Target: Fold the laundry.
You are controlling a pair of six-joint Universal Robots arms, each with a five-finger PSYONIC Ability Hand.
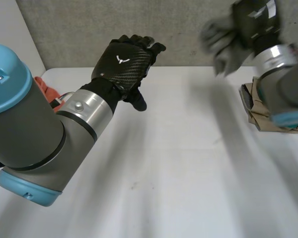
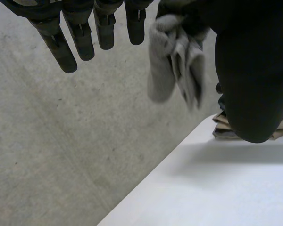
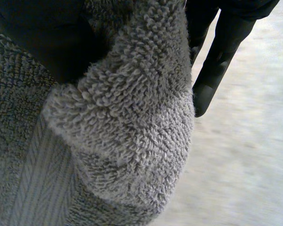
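My right hand point(image 1: 253, 17) is raised high above the table's far right, shut on a bunched grey towel point(image 1: 223, 42) that hangs down from it. Up close, the right wrist view has the thick terry towel point(image 3: 122, 132) gathered under the palm, with one finger point(image 3: 221, 52) reaching past it. My left hand point(image 1: 121, 62) is held up over the back middle of the white table point(image 1: 179, 163), open with nothing in it. Past its straight fingers point(image 2: 80, 37), the left wrist view catches the grey towel point(image 2: 172, 61) dangling in the air.
A stack of folded brown and beige laundry point(image 1: 256, 106) lies at the table's right edge, below my right arm, and the stack point(image 2: 224, 127) also appears in the left wrist view. An orange-red cloth point(image 1: 44, 87) lies at the far left behind my left arm.
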